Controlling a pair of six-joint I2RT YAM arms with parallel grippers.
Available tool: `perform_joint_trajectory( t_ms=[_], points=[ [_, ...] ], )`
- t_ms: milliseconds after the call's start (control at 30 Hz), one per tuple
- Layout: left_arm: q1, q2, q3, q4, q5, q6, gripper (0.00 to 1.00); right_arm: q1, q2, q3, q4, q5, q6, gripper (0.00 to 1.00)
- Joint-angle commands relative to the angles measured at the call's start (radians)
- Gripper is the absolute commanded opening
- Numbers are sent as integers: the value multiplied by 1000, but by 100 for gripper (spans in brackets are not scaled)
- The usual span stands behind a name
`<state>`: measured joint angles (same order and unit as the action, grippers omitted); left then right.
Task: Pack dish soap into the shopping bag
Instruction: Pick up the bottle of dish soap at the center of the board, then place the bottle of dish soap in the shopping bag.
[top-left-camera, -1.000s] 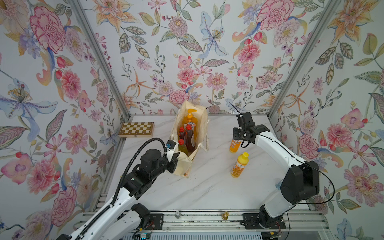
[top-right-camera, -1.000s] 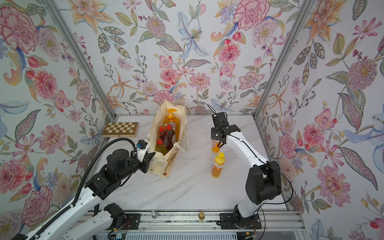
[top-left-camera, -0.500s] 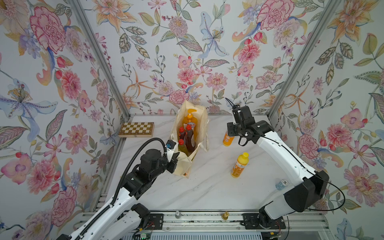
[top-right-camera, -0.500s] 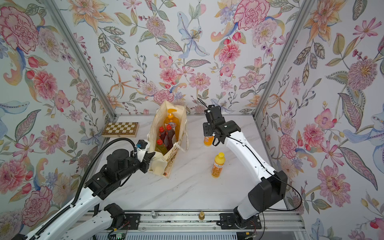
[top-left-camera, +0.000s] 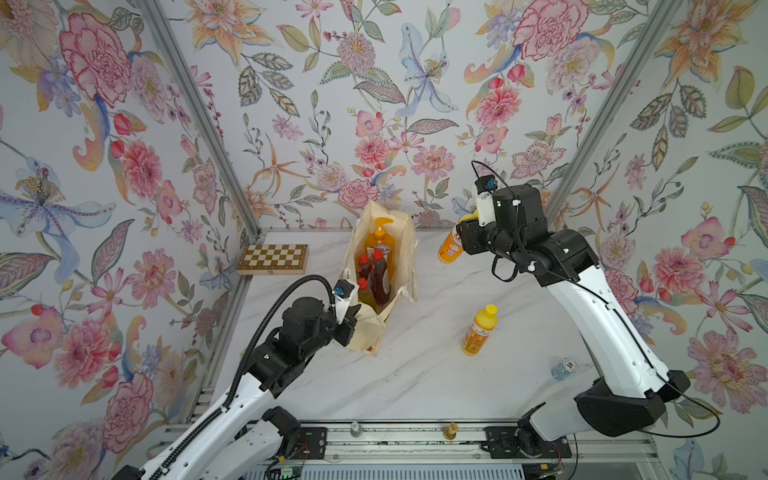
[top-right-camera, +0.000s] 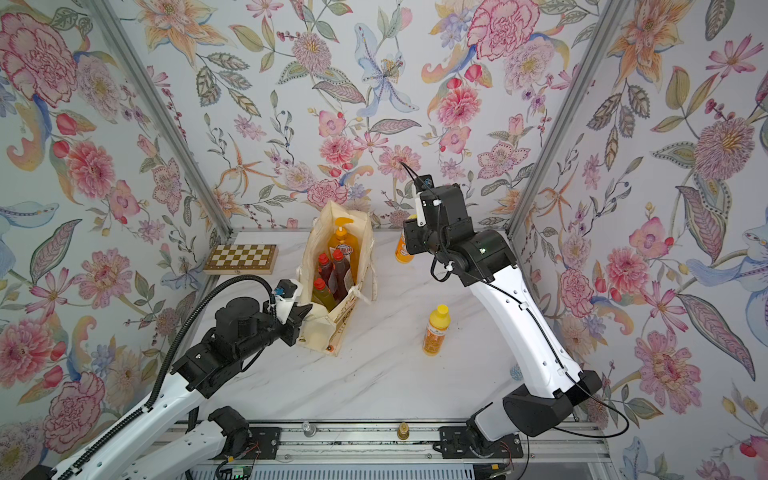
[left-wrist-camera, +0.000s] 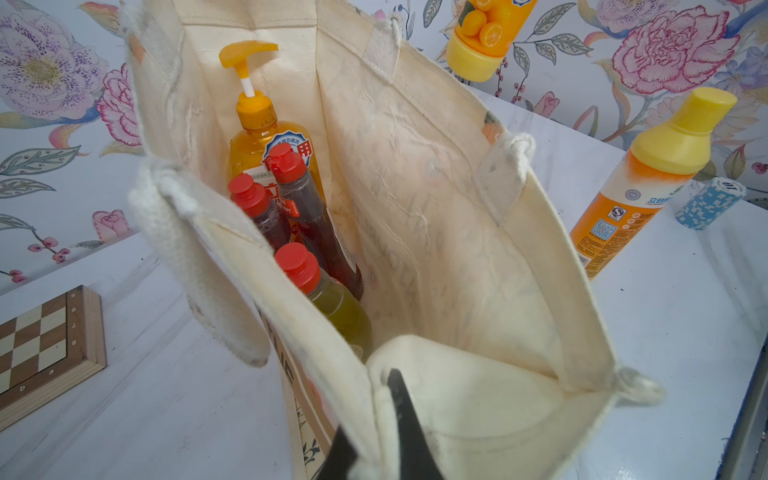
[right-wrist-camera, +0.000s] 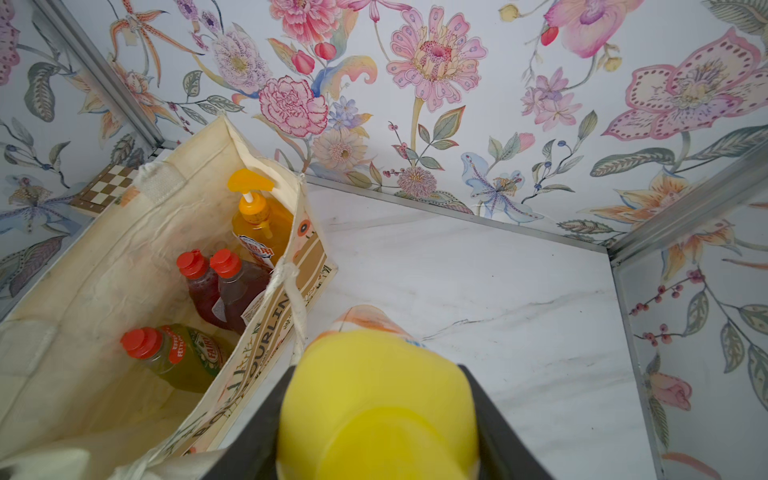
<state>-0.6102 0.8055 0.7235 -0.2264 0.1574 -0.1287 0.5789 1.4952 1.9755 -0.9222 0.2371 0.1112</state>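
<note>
The cream shopping bag (top-left-camera: 365, 332) (top-right-camera: 328, 328) stands open on the table. Inside it are a tall orange pump bottle (top-left-camera: 379, 241) (right-wrist-camera: 257, 220), two dark-red red-capped bottles (top-left-camera: 376, 274) (right-wrist-camera: 224, 286) and an olive-green one (right-wrist-camera: 187, 357) (left-wrist-camera: 332, 299). My left gripper (top-left-camera: 349, 322) (left-wrist-camera: 374, 424) is shut on the bag's near rim. My right gripper (top-left-camera: 465, 237) (right-wrist-camera: 378, 415) is shut on an orange yellow-capped dish soap bottle (top-left-camera: 449, 249) (top-right-camera: 403, 249), which hangs in the air to the right of the bag's mouth. Another orange yellow-capped bottle (top-left-camera: 478, 332) (left-wrist-camera: 648, 178) stands on the table.
A wooden chessboard (top-left-camera: 274, 258) lies at the back left corner. A blue stack of poker chips (top-left-camera: 564, 368) (left-wrist-camera: 710, 203) sits near the right arm's base. Floral walls close in three sides.
My right gripper has lifted its orange bottle off the table and carried it up and left, closer to the bag. The left arm and bag have not moved.
</note>
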Motion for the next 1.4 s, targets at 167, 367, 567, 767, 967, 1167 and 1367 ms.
perform_joint_trajectory(
  t_ms=[167,367,567,767,967,1167,1367],
  points=[
    [-17,22,40,44,61,35,0,16,37,172,42,-159,-27,0],
    [-17,46,38,41,87,41,0,55,98,319,40,-286,-25,0],
    [-18,60,43,29,113,44,0,131,174,385,39,-322,-28,0],
    [-20,46,50,-5,123,45,0,189,231,373,39,-297,-28,0],
    [-19,28,45,-37,109,38,0,225,264,358,39,-295,-14,0],
    [-19,14,54,-46,90,40,0,240,258,317,38,-351,23,0],
    [-19,8,73,-45,68,40,0,269,236,236,41,-356,39,0]
  ],
)
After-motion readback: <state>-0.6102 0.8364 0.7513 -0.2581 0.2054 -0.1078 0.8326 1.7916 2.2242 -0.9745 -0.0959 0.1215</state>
